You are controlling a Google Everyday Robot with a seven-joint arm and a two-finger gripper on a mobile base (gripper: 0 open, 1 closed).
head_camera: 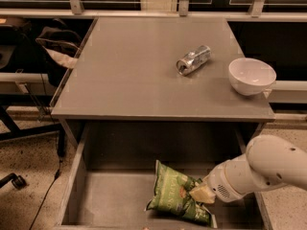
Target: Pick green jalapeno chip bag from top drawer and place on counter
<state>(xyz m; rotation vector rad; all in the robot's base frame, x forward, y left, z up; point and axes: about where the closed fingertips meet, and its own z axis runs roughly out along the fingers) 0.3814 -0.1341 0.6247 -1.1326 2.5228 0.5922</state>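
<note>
The green jalapeno chip bag [173,195] is in the open top drawer [110,195], right of the middle, tilted with its upper end raised. My gripper [201,194] comes in from the right on a white arm. It is shut on the bag's right edge, low inside the drawer. The grey counter [139,80] lies above and behind the drawer.
A crushed silver can [193,60] lies on the counter right of centre. A white bowl [252,75] stands at the counter's right edge. A dark bag [55,44] and a chair base [12,180] are to the left on the floor side. A railing runs along the back.
</note>
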